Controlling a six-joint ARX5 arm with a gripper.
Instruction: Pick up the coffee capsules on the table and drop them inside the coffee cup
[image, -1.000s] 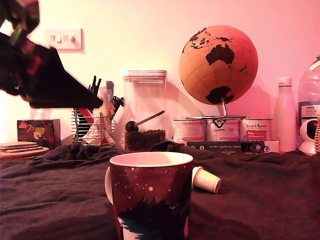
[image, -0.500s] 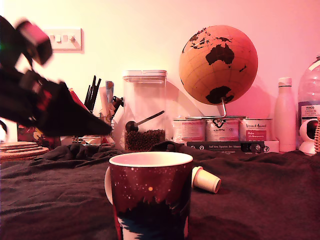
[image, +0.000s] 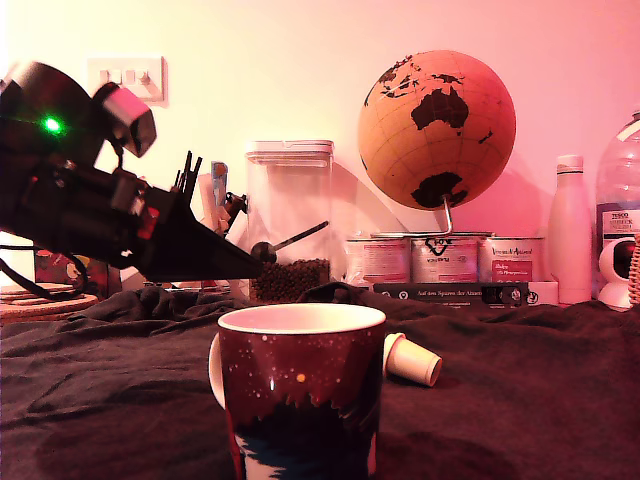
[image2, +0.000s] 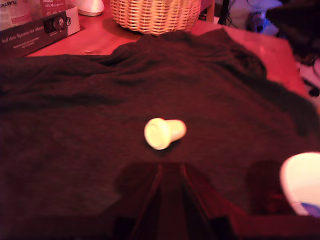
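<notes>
Capsule (image: 413, 360): one is seen in the exterior view, cream, lying on its side on the dark cloth of the table (image: 520, 400). It lies just behind the cup (image: 298, 395), toward the exterior view's right, its wide rim pointing left. The cup stands upright at the front centre, dark red with white speckles, its white inside shown at the rim. The arm (image: 80, 190) is held over the table at the exterior view's left, a green light lit on it. The gripper (image: 250, 262) is angled down toward the cup, above the cloth and apart from it. From this side its opening cannot be told. Behind the table a jar (image: 290, 222) of beans, a globe (image: 437, 130), three tins (image: 445, 258) and a white bottle (image: 571, 230) are seen.

Wrist view: the capsule (image2: 164, 133) lies alone on wrinkled cloth, ahead of the gripper (image2: 171, 172). The dark fingers (image2: 146, 200) are seen set narrowly apart, nothing between them, the capsule untouched. A white edge of the cup (image2: 301, 182) is cut off at the frame edge. A wicker basket (image2: 156, 14) stands beyond the cloth.
</notes>
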